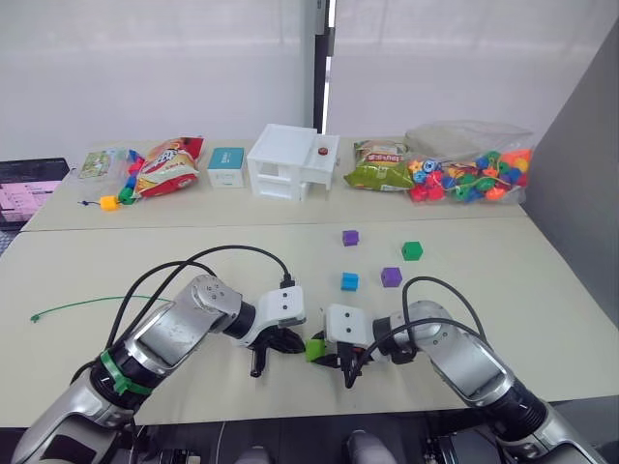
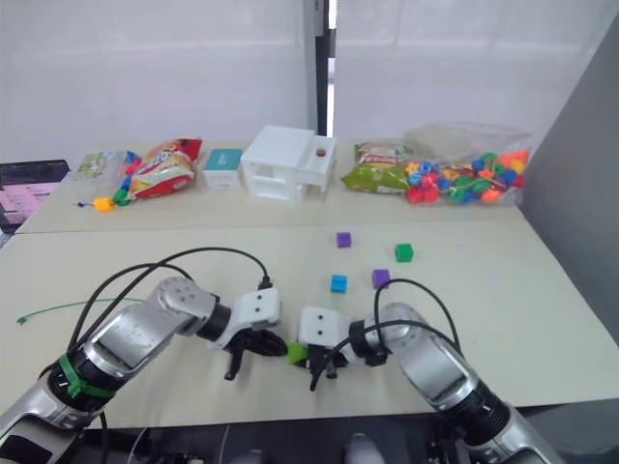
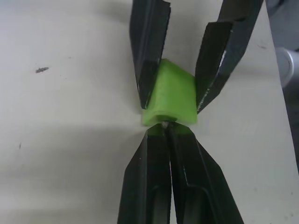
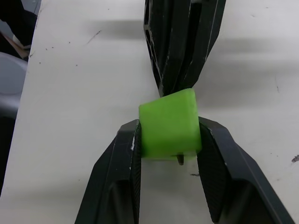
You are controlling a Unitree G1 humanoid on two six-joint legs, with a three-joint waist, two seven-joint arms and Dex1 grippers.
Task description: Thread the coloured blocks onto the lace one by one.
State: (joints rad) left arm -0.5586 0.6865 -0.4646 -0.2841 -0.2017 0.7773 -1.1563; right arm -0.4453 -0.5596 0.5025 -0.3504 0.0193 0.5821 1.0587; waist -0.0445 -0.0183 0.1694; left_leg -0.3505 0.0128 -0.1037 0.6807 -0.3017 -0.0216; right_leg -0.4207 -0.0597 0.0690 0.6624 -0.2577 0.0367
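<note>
A lime green block (image 4: pixel 169 123) is held just above the table's front edge, with my right gripper (image 4: pixel 169 140) shut on its two sides. My left gripper (image 3: pixel 166 129) is shut, its fingertips pressed against the block's hole (image 3: pixel 164 120). A short dark tip (image 4: pixel 180 159) pokes out of the block's other face. The lace (image 1: pixel 82 308) trails as a thin green string across the table at the left and runs under my left arm. Loose blocks lie past the grippers: a blue one (image 1: pixel 349 281), two purple ones (image 1: pixel 391 276) (image 1: pixel 350 237) and a green one (image 1: pixel 412 250).
On the back table stand a white drawer unit (image 1: pixel 290 161), a teal box (image 1: pixel 226 166), snack bags (image 1: pixel 169 164) (image 1: pixel 379 166) and a clear bag of coloured beads (image 1: pixel 469 174). A grey panel (image 1: pixel 580 184) borders the right side. Black cables (image 1: pixel 232 253) arch over both arms.
</note>
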